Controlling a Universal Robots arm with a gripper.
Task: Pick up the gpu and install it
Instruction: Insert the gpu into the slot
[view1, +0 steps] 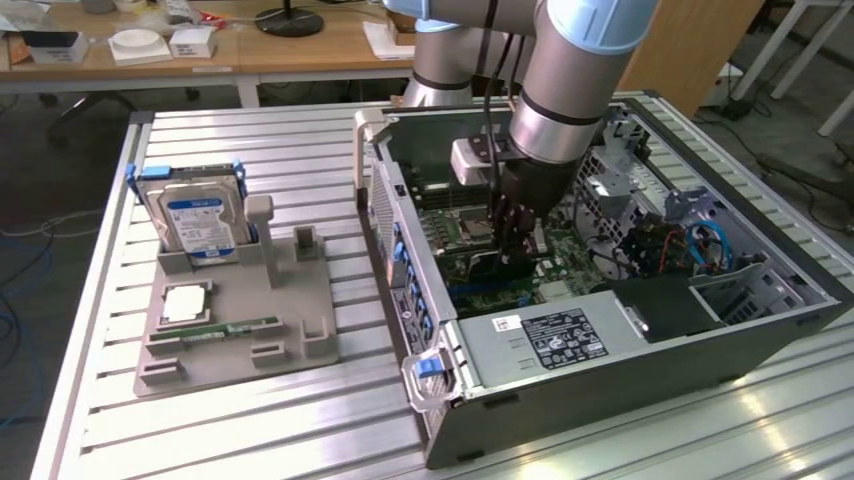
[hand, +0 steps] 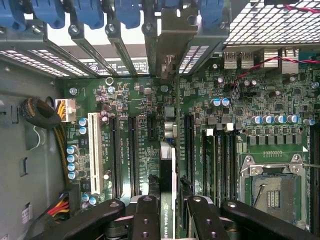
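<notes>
- The computer case (view1: 641, 350) is lying open; inside, the gripper (hand: 169, 202) is clamping the gpu (hand: 167, 170) edge-on over the motherboard (hand: 135, 100), perhaps touching a slot.
- The grey holder (view1: 307, 310) is carrying a hard drive (view1: 198, 215).
- Both are sitting on a slatted metal table (view1: 267, 420).

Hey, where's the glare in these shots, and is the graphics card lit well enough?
Exterior view: light glares off the table slats. Wrist view: the rear slot openings are washed out; the gpu in the claw is evenly lit, lettering visible.
</notes>
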